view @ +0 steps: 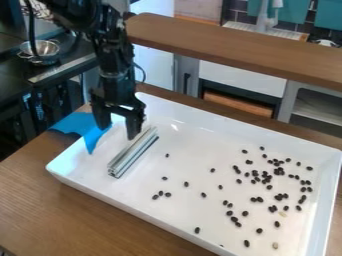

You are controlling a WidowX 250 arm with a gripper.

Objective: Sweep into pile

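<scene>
The black gripper [118, 128] hangs over the left end of the white tray [87, 174], open, its two fingers apart with no object visible between them. A silvery metal bar [133, 152] lies in the tray just below and to the right of it, slanting from lower left to upper right. Many small black beans are scattered over the tray, densest in a loose cluster [266, 177] at the right. Thinner groups of beans lie near the middle and toward the front edge.
A blue cloth [75, 123] drapes over the tray's left rim, beside the gripper. A raised wooden ledge [234, 47] runs behind the tray. A metal bowl [45, 49] stands on a dark counter at upper left.
</scene>
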